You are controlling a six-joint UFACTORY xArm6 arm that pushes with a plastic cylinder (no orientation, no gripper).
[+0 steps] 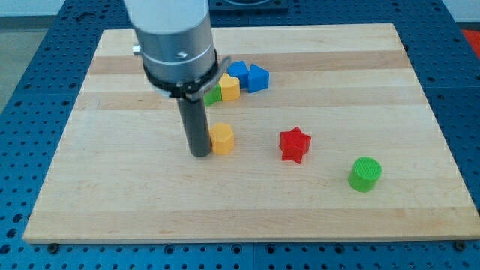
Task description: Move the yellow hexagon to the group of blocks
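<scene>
The yellow hexagon lies left of the board's middle. My tip rests on the board right against the hexagon's left side, touching or nearly touching it. Above them, near the view's top, a group of blocks stands close together: a yellow block, a green block partly hidden behind the rod, and two blue blocks. The hexagon lies apart from this group, below it.
A red star lies to the right of the hexagon. A green cylinder stands further to the lower right. The wooden board lies on a blue perforated table.
</scene>
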